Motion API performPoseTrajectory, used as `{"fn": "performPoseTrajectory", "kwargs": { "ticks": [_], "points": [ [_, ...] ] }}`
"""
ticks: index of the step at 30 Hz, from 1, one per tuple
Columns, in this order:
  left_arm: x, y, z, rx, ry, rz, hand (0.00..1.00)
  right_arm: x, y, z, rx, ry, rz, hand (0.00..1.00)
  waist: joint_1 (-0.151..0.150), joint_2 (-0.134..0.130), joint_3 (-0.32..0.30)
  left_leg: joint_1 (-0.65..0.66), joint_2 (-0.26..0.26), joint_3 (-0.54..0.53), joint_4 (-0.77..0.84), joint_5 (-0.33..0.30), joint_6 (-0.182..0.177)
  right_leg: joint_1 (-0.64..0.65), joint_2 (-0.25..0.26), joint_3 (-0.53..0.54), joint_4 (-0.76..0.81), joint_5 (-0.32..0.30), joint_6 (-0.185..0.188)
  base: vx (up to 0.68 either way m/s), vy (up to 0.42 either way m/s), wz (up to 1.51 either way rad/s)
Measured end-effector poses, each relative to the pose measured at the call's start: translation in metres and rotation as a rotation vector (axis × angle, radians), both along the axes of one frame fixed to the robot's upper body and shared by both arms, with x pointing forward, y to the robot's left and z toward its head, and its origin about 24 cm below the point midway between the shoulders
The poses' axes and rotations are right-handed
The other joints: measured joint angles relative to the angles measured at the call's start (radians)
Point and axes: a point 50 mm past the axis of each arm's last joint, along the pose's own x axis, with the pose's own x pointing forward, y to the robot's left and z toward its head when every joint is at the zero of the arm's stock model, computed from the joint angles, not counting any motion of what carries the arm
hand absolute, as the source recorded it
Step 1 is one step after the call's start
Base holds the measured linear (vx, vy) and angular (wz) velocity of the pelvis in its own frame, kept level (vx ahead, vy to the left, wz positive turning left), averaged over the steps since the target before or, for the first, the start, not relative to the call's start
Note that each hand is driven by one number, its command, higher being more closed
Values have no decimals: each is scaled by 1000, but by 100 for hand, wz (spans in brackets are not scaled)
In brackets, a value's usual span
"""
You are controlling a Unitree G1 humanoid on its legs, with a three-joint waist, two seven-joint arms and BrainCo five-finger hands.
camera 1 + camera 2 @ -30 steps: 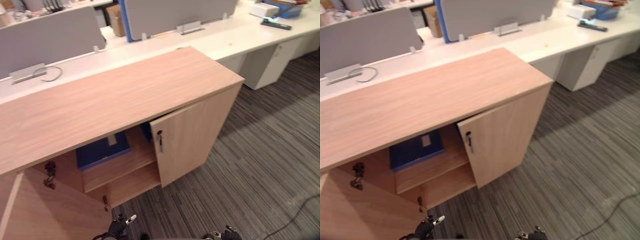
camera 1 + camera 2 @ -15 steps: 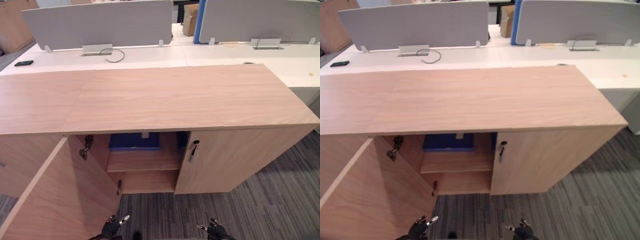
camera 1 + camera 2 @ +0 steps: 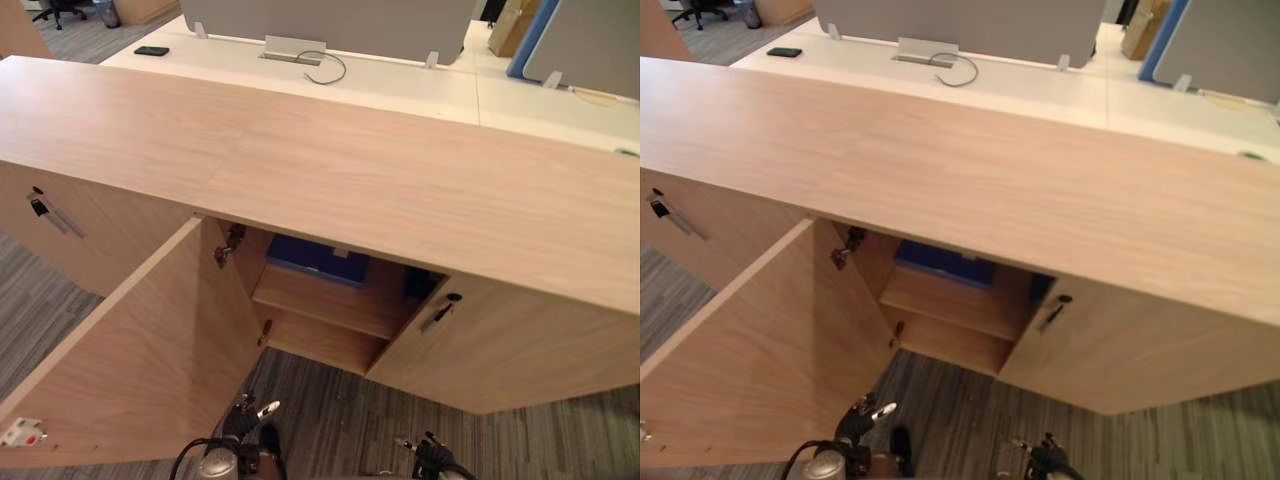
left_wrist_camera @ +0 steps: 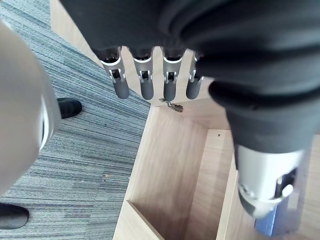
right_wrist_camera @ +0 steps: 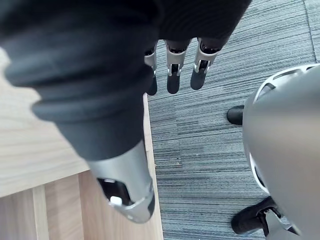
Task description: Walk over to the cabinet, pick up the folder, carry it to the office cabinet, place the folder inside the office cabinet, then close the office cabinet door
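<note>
Carpet [image 3: 330,412] (grey, striped) under office cabinet [image 3: 420,195], door [image 3: 140,360] standing wide; left hand [image 4: 146,86] and right hand [image 5: 172,80] empty, uncurled.

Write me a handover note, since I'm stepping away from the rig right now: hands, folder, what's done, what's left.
Left hand: open, empty, low in front of the office cabinet.
Right hand: open, empty, also low.
Blue folder: lying on the upper shelf inside the cabinet.
Left door stands wide open; right door looks slightly ajar, with a key in its lock.
Done: folder is inside.
Left: close the left door, and push the right door shut if needed.
</note>
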Motion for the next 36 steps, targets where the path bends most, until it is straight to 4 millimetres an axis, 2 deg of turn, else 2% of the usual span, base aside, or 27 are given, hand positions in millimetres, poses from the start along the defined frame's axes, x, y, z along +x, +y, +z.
{"fn": "performPoseTrajectory", "kwargs": {
  "ticks": [3, 4, 5, 6, 7, 9, 15, 19, 25, 26, 28, 32, 36],
  "points": [
    [-2, -9, -1, -16, 9, -118, 0, -18, -9, -3, -6, 35, -61, 0, -11, 8, -1, 49, -83, -20, -193, 43, 17, -3, -31, -25, -20, -15, -1, -94, 147, 62],
    [-4, -9, -2, -16, 16, -156, 0, -23, -10, -3, -7, 43, -71, 0, -20, 3, -2, 79, -109, -11, -289, 62, 21, -1, -30, -27, -56, -6, -18, -26, 134, 75],
    [-5, -10, -2, -15, 20, -172, 0, -23, -10, -3, -8, 43, -75, 0, -24, 8, 0, 76, -111, -10, -304, 89, 23, -1, -28, -36, -61, -1, -23, -25, 100, 71],
    [-6, -11, -2, -12, 25, -216, 0, -22, -15, -2, -18, 41, -76, 0, -32, 27, 6, 70, -103, -20, -309, 163, 24, 9, -18, -49, -61, 4, -18, -11, 71, 46],
    [-7, -9, -2, -5, 27, -231, 0, -23, -13, -2, -14, 45, -75, 0, -33, 21, 6, 74, -105, -23, -309, 168, 28, 19, -20, -49, -67, 5, -20, 5, 56, 42],
    [-9, -4, -2, 21, 40, -297, 0, -17, -6, -2, 1, 33, -54, 0, -31, 5, -1, 71, -126, -42, -309, 159, 35, 40, -21, -48, -107, 17, -37, 76, 40, 25],
    [-11, 3, -1, 34, 46, -390, 0, -5, 2, -1, 24, 9, 7, 0, -29, 1, 6, 74, -166, -75, -309, 139, 46, 73, -42, -69, -121, 25, -33, 97, 17, 24],
    [-16, 8, 4, 21, 24, -440, 0, 0, 6, -1, 18, 11, 94, 0, -29, 1, 6, 86, -156, -77, -309, 130, 40, 79, -31, -56, -112, 50, -43, 61, -17, 0],
    [-29, 33, 7, 49, 51, -457, 0, 6, 9, 0, 20, 4, 169, 0, -27, 4, 4, 124, -118, -74, -309, 112, 18, 83, -4, -45, -67, 79, -45, 44, -37, -10],
    [-37, 39, 3, 56, 91, -456, 0, 6, 9, 0, 22, 3, 174, 0, -28, 5, 3, 130, -116, -72, -309, 110, 16, 82, -3, -45, -59, 79, -45, 34, -47, -10],
    [-69, 51, -10, 58, 220, -412, 0, 6, 9, 0, 15, 5, 191, 0, -27, 5, 3, 139, -105, -69, -308, 104, 9, 82, 1, -45, -46, 79, -45, 37, -53, -7],
    [-102, 65, -20, 87, 362, -370, 0, 8, 6, 0, 3, 6, 217, 0, -13, 7, 3, 143, -95, -62, -308, 101, 5, 80, 8, -43, -42, 79, -45, 20, -50, -7],
    [-127, 79, -24, 122, 463, -201, 0, 16, -3, 4, -18, -6, 224, 0, 0, 13, 6, 141, -85, -48, -308, 104, 0, 69, 15, -43, -41, 79, -45, -4, -55, -13]
  ]
}}
